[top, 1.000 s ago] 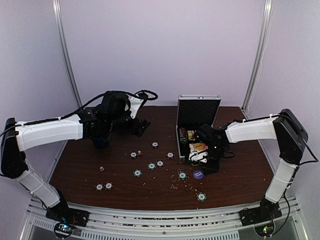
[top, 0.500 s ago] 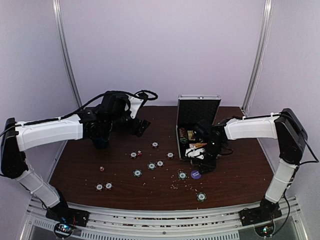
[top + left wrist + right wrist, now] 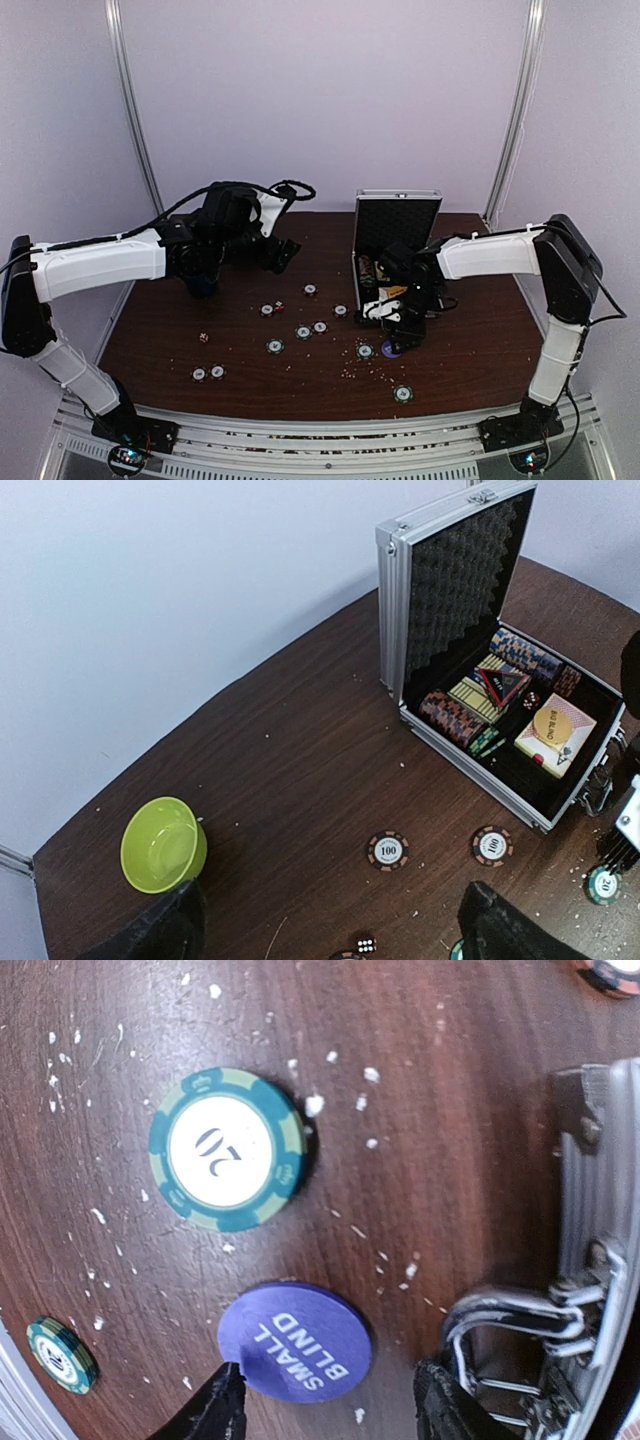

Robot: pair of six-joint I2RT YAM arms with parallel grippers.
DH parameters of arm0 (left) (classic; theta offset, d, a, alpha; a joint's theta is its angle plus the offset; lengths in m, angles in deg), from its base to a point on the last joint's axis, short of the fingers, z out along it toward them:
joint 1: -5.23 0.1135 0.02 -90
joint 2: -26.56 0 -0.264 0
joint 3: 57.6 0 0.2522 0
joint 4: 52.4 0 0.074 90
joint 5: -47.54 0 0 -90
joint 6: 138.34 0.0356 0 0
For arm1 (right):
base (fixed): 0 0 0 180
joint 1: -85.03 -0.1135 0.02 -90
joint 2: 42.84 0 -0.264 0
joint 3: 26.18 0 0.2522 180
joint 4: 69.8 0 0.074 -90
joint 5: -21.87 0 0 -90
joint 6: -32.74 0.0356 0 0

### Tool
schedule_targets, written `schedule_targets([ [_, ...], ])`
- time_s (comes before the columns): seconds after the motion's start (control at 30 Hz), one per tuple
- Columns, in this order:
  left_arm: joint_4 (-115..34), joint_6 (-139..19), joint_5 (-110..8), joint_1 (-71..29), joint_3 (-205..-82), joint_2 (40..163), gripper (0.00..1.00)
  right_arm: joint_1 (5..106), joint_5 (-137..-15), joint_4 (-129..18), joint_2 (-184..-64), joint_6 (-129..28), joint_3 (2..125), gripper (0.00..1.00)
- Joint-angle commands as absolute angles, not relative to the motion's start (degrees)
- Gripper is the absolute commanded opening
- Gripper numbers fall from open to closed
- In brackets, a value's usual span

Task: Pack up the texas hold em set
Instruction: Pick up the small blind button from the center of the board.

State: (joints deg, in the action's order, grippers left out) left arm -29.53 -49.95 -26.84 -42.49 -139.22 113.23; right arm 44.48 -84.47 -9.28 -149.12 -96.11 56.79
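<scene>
On the dark wooden surface (image 3: 200,310) the silver briefcase (image 3: 455,590) stands open at the far right, lid upright, with rows of chips and a card deck box (image 3: 553,725) in its black tray. The left gripper (image 3: 335,930) hangs spread wide and empty above the surface's left half, the lime-green bowl (image 3: 163,844) beyond it. The right gripper (image 3: 330,1400) sits low just in front of the case, fingers apart on either side of the purple SMALL BLIND button (image 3: 295,1340) – not pinching it. A green 20 chip (image 3: 228,1150) lies beside the button, other chips lie scattered to the left, and a red die (image 3: 365,945) lies near them.
</scene>
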Motion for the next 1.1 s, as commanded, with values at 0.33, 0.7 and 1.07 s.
schedule_targets([
  [0.33,-30.6,-49.5,-27.4,-42.6,-139.1,112.3,0.9,41.6,-81.1,-12.4,-151.8,-94.5,56.0,0.61],
  [0.7,-30.6,-49.4,-27.4,-42.6,-139.1,112.3,0.9,40.4,-78.7,-11.4,-151.8,-94.4,53.8,0.61],
  [1.07,-30.6,-49.3,-27.6,-42.6,-139.1,112.3,0.9,40.5,-82.2,-6.1,-151.6,-95.3,54.8,0.63],
])
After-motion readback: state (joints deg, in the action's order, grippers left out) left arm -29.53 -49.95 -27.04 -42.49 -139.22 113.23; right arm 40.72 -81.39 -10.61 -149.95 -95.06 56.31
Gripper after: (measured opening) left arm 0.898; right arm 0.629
